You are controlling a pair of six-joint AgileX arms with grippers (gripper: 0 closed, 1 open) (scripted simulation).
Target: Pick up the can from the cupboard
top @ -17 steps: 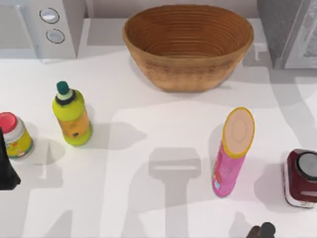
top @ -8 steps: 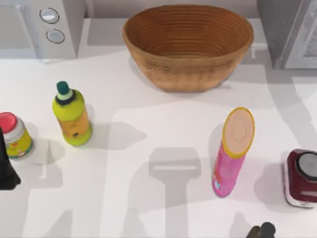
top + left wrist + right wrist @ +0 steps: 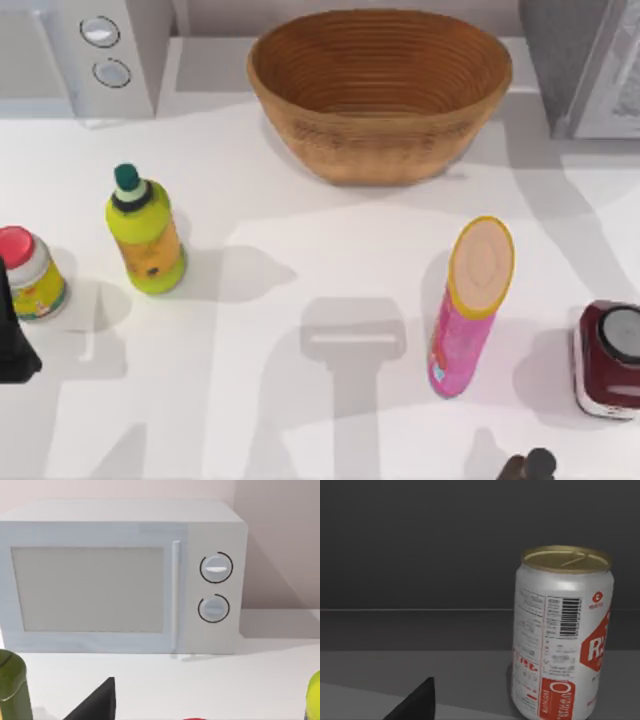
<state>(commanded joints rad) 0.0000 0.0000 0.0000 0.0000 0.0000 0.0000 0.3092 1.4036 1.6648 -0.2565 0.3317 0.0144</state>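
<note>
The can (image 3: 562,635) looked like smooth metal, its lid a dull gold, its printed wall faintly glossy. The basket (image 3: 380,90) showed rough woven wicker. The surface (image 3: 300,300) was matt white, and the microwave (image 3: 125,575) pale, smooth plastic.

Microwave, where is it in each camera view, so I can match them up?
Top view: microwave at the picture's top left corner.
Left wrist view: straight ahead, its door facing the camera.
Right wrist view: this one looks at the can in the dark cupboard.
Shared landmark: the microwave's two dials.
</note>
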